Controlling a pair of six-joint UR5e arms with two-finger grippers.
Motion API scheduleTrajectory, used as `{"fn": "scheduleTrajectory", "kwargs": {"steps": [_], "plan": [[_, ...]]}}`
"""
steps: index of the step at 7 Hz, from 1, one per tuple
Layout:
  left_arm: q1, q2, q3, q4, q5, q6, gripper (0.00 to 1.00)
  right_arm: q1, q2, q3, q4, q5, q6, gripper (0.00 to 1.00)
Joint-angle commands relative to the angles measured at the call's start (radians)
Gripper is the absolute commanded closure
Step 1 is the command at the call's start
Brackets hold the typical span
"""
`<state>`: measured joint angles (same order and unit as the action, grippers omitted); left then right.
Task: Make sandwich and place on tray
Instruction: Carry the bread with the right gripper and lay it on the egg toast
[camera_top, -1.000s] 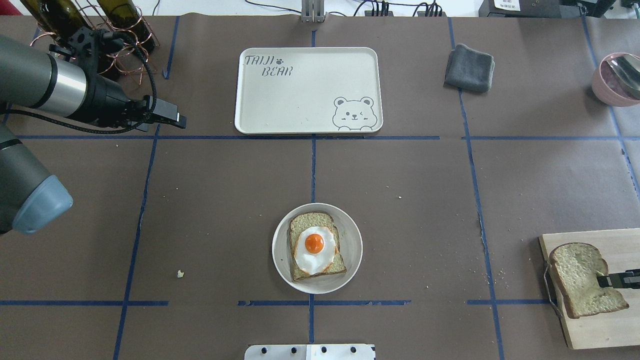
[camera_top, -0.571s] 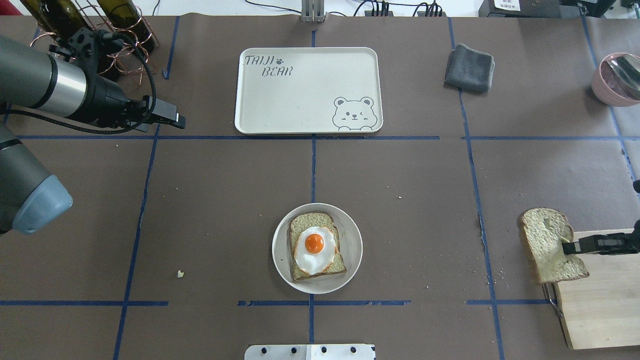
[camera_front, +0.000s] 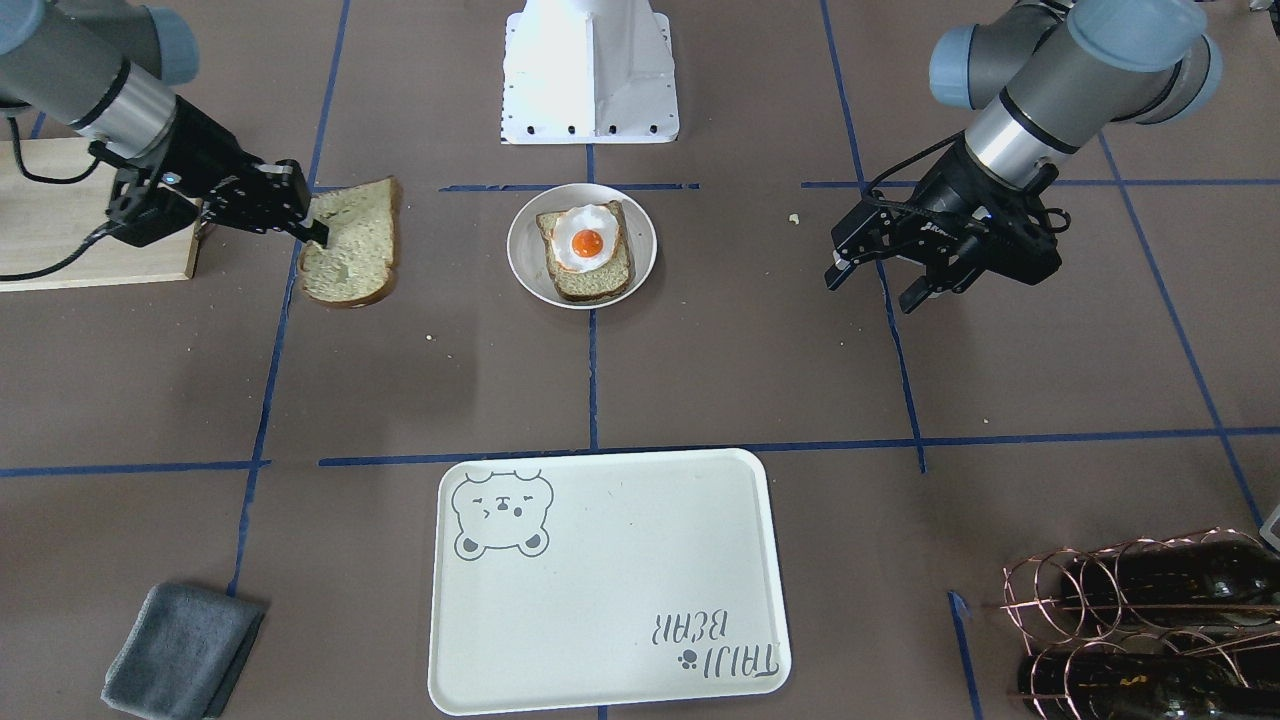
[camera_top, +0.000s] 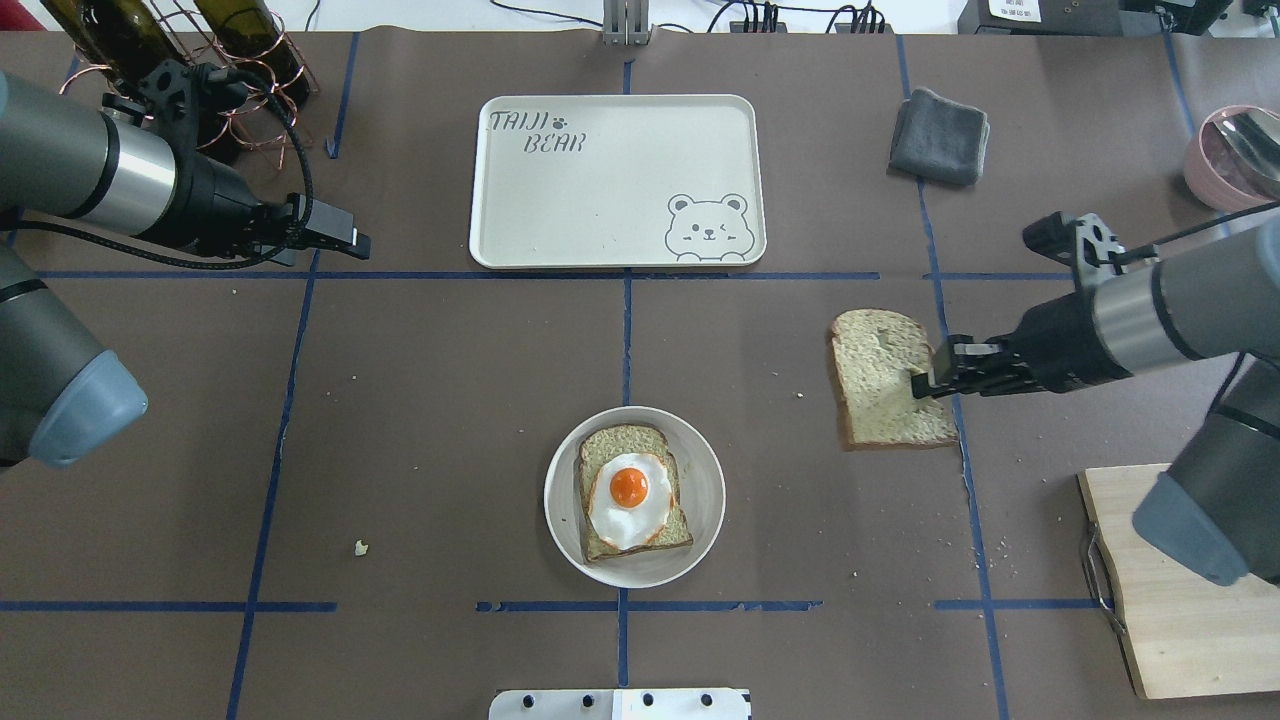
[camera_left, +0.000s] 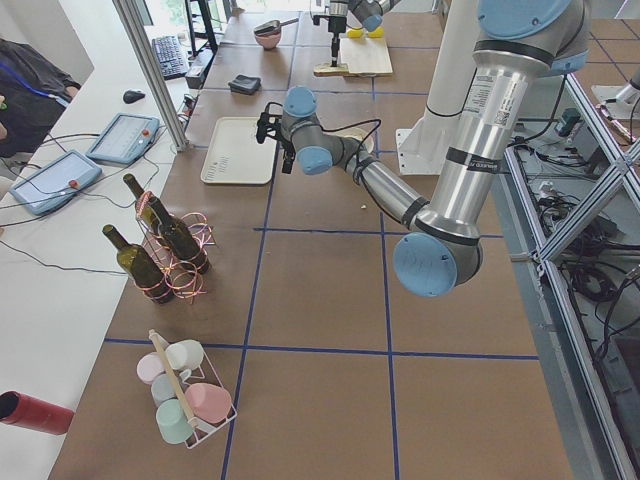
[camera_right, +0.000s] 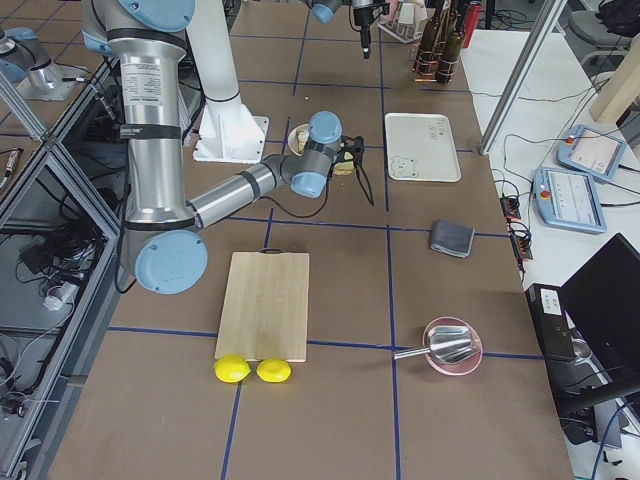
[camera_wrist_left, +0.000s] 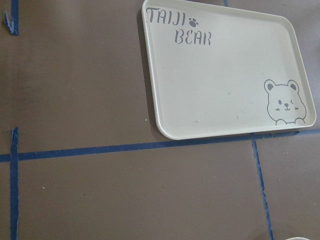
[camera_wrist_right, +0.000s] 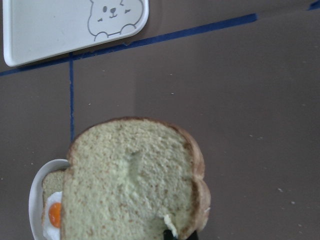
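Observation:
One bread slice (camera_top: 612, 440) lies on a small round white plate (camera_top: 708, 490) near the front centre, with a fried egg (camera_top: 630, 497) on top. My right gripper (camera_top: 925, 380) is shut on the edge of a second bread slice (camera_top: 880, 375) and holds it flat above the table, right of the plate. In the right wrist view this slice (camera_wrist_right: 130, 185) fills the lower frame. The cream bear tray (camera_top: 600, 190) lies empty at the far centre. My left gripper (camera_front: 872, 288) is open and empty, hovering left of the tray.
A wooden cutting board (camera_top: 1190, 640) lies at the front right under my right arm. A grey cloth (camera_top: 940, 135) and a pink bowl (camera_top: 1225, 160) are at the far right. Wine bottles in a wire rack (camera_top: 230, 60) stand at the far left.
My right gripper has carried the bread slice off the cutting board, leftward and farther back, toward the plate. The left arm has barely moved.

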<state>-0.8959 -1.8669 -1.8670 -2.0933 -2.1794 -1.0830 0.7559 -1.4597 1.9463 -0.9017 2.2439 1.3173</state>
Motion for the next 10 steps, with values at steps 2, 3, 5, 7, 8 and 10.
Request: {"fn": "scheduleTrajectory", "kwargs": {"steps": [2,3,5,7,8,10], "plan": [[0.002,0.000,0.002,-0.001,0.004,0.000,0.00,-0.278,0.290,-0.023,-0.313,-0.284,0.023,1.00],[0.002,0.000,0.002,-0.001,0.004,0.000,0.00,-0.321,0.309,-0.058,-0.310,-0.323,0.025,1.00],[0.002,0.000,0.002,-0.001,0.006,0.000,0.00,-0.369,0.377,-0.150,-0.307,-0.392,0.037,1.00],[0.002,0.000,0.002,-0.001,0.006,0.000,0.00,-0.383,0.374,-0.156,-0.318,-0.403,0.037,1.00],[0.002,0.000,0.002,-0.001,0.006,0.000,0.00,-0.383,0.377,-0.156,-0.316,-0.402,0.054,0.43],[0.008,-0.001,0.002,-0.001,0.006,-0.003,0.00,-0.368,0.378,-0.133,-0.319,-0.386,0.105,0.00]]}}
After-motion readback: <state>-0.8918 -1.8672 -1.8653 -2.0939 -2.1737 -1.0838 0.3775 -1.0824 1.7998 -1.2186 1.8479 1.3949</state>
